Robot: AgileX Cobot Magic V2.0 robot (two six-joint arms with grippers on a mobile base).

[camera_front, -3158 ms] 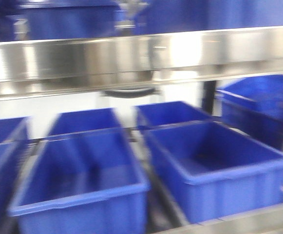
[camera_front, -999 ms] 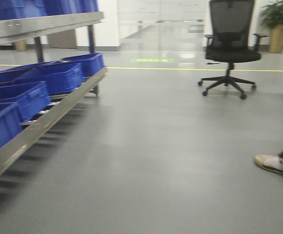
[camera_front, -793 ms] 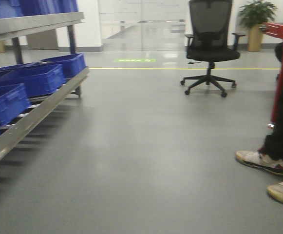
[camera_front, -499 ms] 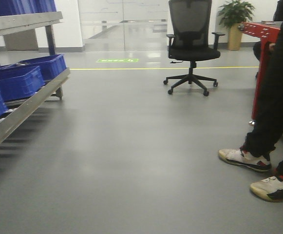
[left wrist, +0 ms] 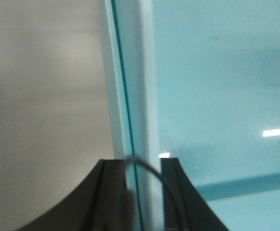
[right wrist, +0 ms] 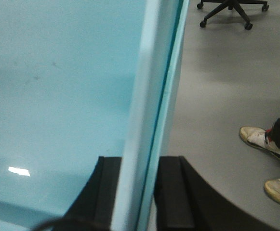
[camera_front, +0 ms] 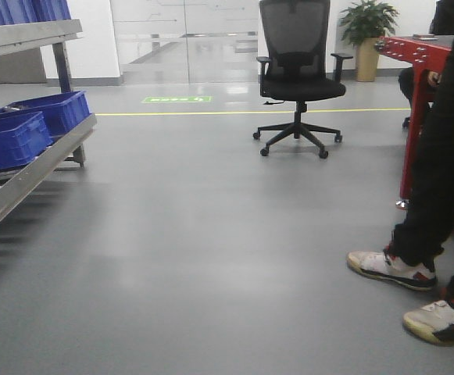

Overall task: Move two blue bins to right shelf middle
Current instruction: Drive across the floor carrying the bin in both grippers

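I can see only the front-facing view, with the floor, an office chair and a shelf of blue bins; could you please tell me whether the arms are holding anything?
Observer: Yes. The left wrist view shows the left claw shut on the rim of a bin.
Operator: Thank you. And the right arm?
Observer: The right claw grips a bin rim too, with the bin's inside on its left.
Operator: Is anything inside?
Observer: No; the part of the inside that shows looks bare.

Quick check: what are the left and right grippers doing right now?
Left gripper: closed on the rim of the blue bin.
Right gripper: closed on a blue bin rim too.
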